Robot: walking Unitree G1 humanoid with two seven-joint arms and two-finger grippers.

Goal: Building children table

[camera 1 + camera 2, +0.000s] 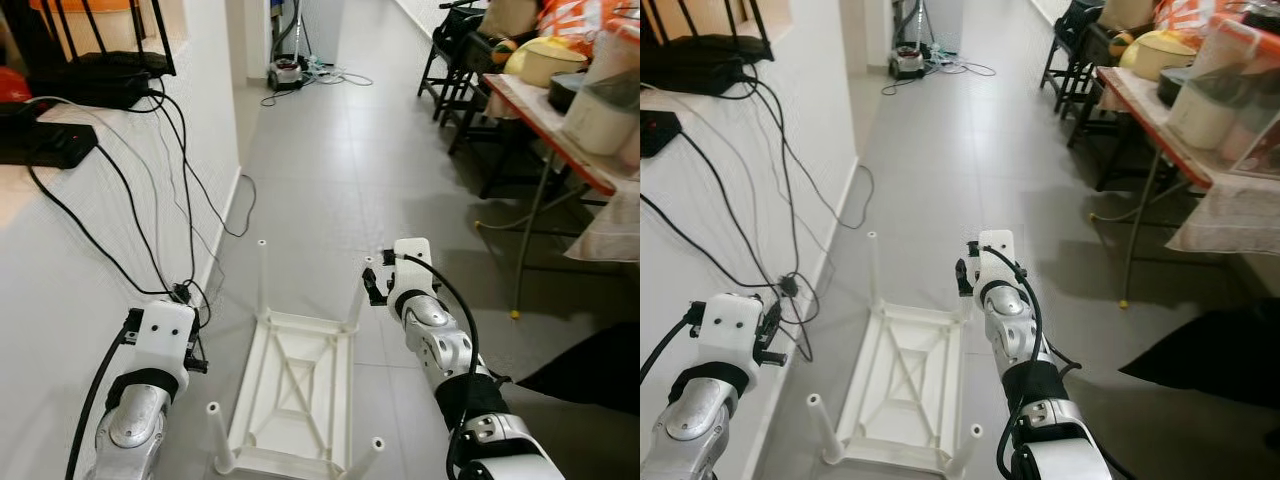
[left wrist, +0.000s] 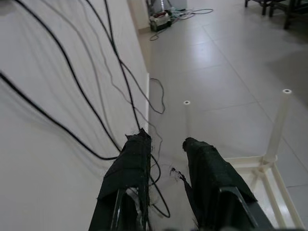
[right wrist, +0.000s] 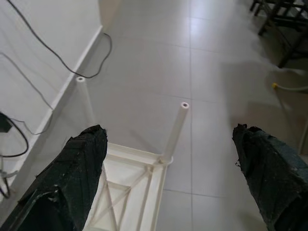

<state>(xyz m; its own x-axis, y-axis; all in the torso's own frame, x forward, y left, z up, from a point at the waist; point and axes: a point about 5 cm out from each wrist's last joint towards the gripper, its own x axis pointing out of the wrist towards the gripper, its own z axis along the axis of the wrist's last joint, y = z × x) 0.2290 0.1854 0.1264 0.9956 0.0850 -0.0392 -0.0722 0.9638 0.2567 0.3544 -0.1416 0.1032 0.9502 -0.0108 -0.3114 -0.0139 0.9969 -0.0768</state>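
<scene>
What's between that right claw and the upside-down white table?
Only bare grey floor and air, in the right wrist view: the right gripper hangs open above the table's far right leg, touching nothing.

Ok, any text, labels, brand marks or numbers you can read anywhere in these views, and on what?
None readable.
White children table, upside down on the floor: no markings visible.
Orange patterned item on the side table: pattern only, too blurred to read.
Black devices on the ledge: no legible label.

You can see the near end of the upturned white plastic children's table (image 1: 290,395) just above the head views' lower edge, and the silver right arm (image 1: 440,340) doesn't hide the base of its far right leg.
</scene>
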